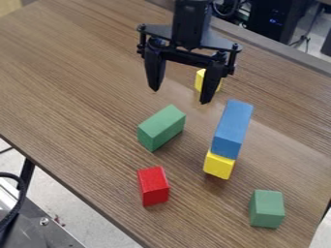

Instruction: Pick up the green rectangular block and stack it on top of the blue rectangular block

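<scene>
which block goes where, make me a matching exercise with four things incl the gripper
1. blue block
2. red block
3. smaller green block
4. gripper

A. open, above the table
B. farthest right, near the view's bottom
C. on a yellow block
D. below the longer green block in view

Pairs: 1-C, 2-D, 3-B, 4-A

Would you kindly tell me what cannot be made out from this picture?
All in the camera view:
Part of the far yellow block: hidden behind one finger of the gripper.
Top of the near yellow block: covered by the blue block.
Underside of the blue block: turned away from the camera.
Rest of the arm: cut off by the top edge.
Rest of the metal equipment: cut off at lower left.
</scene>
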`<state>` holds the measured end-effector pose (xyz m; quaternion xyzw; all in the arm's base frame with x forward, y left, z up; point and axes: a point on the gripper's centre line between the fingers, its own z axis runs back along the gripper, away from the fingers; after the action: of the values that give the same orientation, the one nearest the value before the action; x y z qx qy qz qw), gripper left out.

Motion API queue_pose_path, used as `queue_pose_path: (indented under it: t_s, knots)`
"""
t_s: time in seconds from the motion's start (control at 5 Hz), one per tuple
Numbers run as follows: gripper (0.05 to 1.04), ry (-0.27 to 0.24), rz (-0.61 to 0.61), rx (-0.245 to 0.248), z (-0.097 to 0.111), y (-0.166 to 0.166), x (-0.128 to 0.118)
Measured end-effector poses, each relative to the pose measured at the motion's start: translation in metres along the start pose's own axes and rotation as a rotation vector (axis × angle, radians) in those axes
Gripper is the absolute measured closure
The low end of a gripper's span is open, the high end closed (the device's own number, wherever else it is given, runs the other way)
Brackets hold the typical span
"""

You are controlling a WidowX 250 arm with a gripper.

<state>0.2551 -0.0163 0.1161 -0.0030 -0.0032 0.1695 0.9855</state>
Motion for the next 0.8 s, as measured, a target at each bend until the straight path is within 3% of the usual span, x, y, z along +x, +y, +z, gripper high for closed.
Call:
queue_pose_path:
  t_s: [0.2,0.4,0.6,0.8]
  knots:
    - [0.083,0.021,0.0,0.009,-0.006,0.001,-0.003]
    - [0.083,0.012,0.214,0.076,-0.007,0.012,-0.004]
    - [0.083,0.03,0.349,0.118,-0.006,0.025,-0.005]
    - [0.083,0.14,0.24,0.112,-0.018,0.039,0.003]
